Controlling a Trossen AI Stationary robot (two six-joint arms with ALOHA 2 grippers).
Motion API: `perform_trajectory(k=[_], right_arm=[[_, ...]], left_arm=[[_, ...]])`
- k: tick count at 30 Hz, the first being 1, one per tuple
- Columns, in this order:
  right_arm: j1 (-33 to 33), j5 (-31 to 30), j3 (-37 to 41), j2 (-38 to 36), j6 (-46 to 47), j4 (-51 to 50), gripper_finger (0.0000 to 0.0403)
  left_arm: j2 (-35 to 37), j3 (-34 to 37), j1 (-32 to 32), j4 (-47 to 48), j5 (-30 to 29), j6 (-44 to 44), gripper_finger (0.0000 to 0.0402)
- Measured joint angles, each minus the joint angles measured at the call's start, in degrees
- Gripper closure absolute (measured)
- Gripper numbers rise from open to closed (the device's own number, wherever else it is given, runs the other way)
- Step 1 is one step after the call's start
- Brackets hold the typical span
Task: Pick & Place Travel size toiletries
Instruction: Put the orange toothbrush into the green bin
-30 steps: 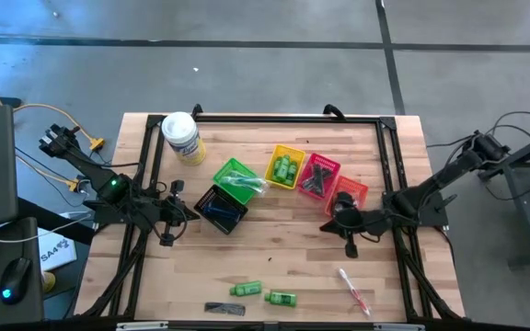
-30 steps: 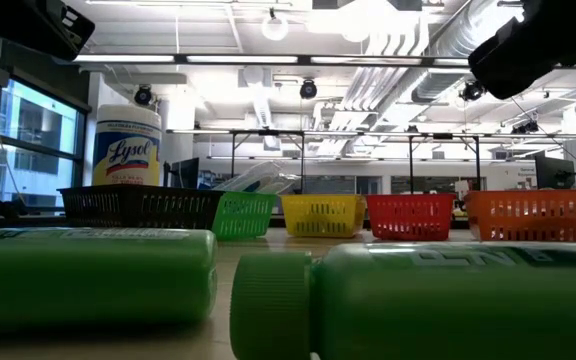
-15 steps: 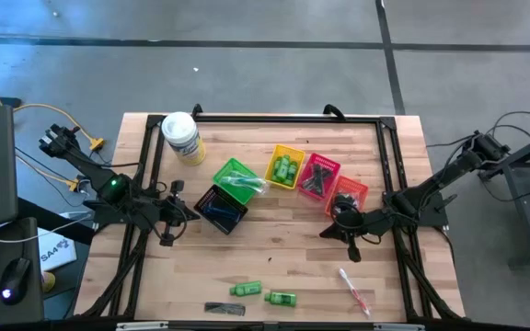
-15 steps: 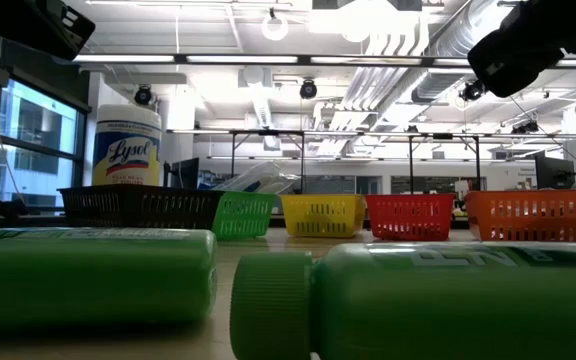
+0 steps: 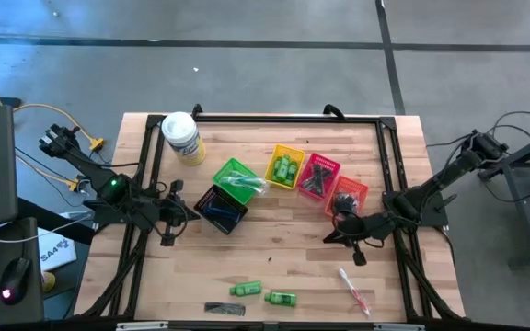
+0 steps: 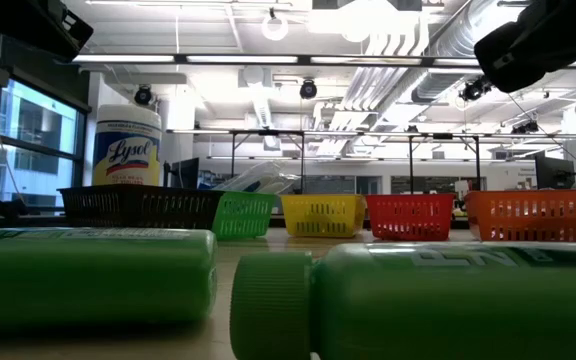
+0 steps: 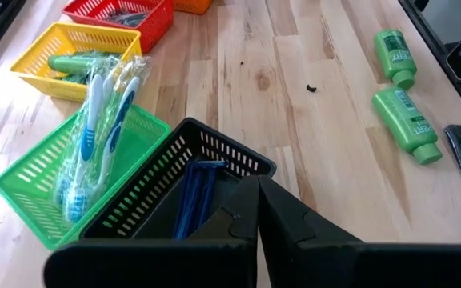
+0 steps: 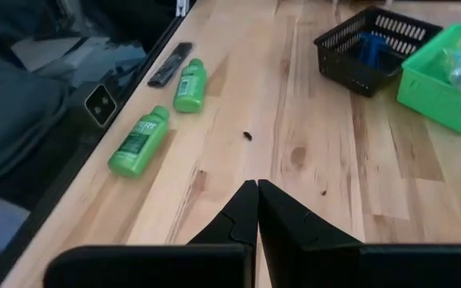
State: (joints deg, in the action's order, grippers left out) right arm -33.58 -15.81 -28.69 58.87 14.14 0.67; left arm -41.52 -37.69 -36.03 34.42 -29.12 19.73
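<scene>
Two green mini bottles [image 5: 246, 290] [image 5: 282, 298], a flat black comb [image 5: 224, 309] and a wrapped toothbrush [image 5: 352, 290] lie on the wood near the table's front edge. Both bottles rest on their sides [image 8: 189, 84] [image 8: 140, 140]. My left gripper [image 5: 194, 213] is shut and empty, above the left side of the black basket [image 7: 194, 192], which holds blue razors. My right gripper [image 5: 329, 239] is shut and empty, in front of the orange basket [image 5: 350, 195], pointing toward the bottles.
A row of baskets crosses the table's middle: black, green [image 5: 236, 179] with toothbrushes, yellow [image 5: 286, 166] with green bottles, red [image 5: 318, 176], orange. A white-lidded tub [image 5: 182, 138] stands at the far left. Bare wood lies between the baskets and the loose items.
My right gripper has turned a little, its fingertips swinging slightly toward the table's near edge; it stays shut. The things on the table have not moved.
</scene>
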Motion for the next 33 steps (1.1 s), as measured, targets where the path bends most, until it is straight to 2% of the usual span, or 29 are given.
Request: perform_trajectory(k=[7,14,20,25,29,33], right_arm=[[-0.79,1.77,0.0,0.0,5.04,-1.22,0.0399],[-1.73,-0.5,0.0,-0.22,4.76,-3.5,0.0399],[-1.58,-2.21,-0.02,-0.28,5.81,-4.89,0.0399],[-1.58,-2.27,-0.02,-0.28,8.65,-4.82,0.0399],[-1.56,-2.29,-0.02,-0.28,9.48,-4.82,0.0399],[-1.56,-1.82,-0.02,-0.28,16.48,-4.8,0.0399]], left_arm=[[0.0,0.0,0.0,-0.51,-0.01,0.62,0.0402],[-0.79,0.0,0.01,-0.39,-0.16,9.28,0.0402],[-2.15,0.02,0.01,0.0,-0.37,3.32,0.0402],[-3.8,0.02,0.02,-1.35,-4.85,-1.31,0.0402],[-4.07,0.02,0.02,-1.24,-5.59,-2.64,0.0402],[-3.08,0.02,0.02,-1.25,-5.58,-6.57,0.0402]])
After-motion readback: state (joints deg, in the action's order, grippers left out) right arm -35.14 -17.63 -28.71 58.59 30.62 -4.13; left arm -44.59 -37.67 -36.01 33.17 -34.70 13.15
